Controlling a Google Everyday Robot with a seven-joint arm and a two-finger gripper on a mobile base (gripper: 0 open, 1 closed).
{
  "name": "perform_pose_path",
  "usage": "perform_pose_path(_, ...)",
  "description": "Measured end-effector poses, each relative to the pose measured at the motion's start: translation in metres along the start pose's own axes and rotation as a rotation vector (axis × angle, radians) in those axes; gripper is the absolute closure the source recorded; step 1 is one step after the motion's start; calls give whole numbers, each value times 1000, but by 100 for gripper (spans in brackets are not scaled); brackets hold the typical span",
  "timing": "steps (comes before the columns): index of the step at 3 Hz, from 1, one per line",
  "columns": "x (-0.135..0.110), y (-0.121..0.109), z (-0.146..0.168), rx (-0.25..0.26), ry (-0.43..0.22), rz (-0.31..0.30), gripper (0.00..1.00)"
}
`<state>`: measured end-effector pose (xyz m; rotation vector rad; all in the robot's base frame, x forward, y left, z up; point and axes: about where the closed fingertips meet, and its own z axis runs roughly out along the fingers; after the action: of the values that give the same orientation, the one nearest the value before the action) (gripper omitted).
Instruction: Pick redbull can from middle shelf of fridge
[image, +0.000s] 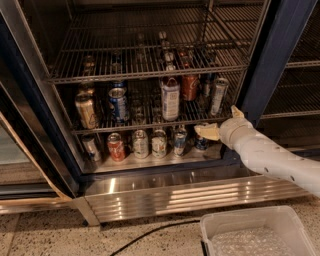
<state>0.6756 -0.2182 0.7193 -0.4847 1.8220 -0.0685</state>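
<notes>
fridge (280, 60): dark blue frame; wire racks are stocked with cans.
middle shelf (150, 119): silvery wire rack; several cans are carried.
bin (250, 218): white, set on the floor; crinkly clear padding is held inside.
claw (209, 131): held just below the shelf's right end; its grip is open and empty.
redbull can (218, 95): slim, silvery, bluish-patched; stood upright at the shelf's right end.

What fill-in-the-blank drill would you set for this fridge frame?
1. The tall, slim silvery redbull can stands at the ___ end of the silvery wire-grid middle shelf.
2. The pale tan gripper sits ___ than that can, inside the dark-blue-framed fridge.
3. The white plastic bin rests on the speckled ___ outside.
Missing words: right; lower; floor.
</notes>
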Motion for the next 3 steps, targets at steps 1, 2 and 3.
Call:
perform_pose_path(1,-2,-1,1,11,-3,2,8)
perform_pose_path(2,-3,-1,3,15,-4,3,7)
perform_pose_path(3,-5,0,7,20,-9,3,3)
